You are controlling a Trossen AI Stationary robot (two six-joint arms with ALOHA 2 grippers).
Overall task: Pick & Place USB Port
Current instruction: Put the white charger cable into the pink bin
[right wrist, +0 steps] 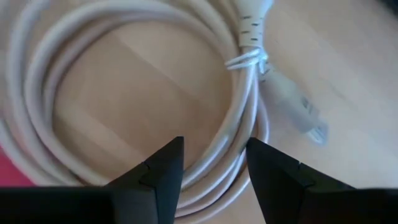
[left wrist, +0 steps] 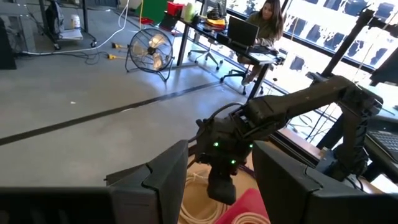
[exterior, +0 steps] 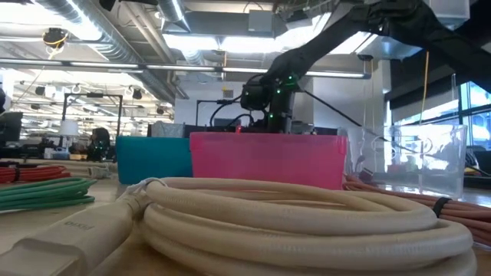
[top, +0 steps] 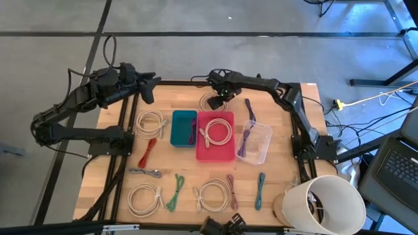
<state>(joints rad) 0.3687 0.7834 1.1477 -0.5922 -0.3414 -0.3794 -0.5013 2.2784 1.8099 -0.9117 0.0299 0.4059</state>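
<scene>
- A coiled white USB cable (right wrist: 134,93) lies on the wooden tabletop (top: 281,156) directly beneath the right tool (right wrist: 211,163), whose fingers are parted and empty.
- To grip well, I judge it should descend straight, straddling the coil's strands near the tie.
- Pink bin (top: 215,137) sits just beside it; avoid its wall.
- Left tool (left wrist: 214,177) waits well apart, open, empty.

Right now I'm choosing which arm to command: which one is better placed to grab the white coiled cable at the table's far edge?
Right. The right gripper hangs directly over the white coiled cable, jaws open astride its loops. The left gripper sits off at the table's far left corner, away from any cable.
</scene>
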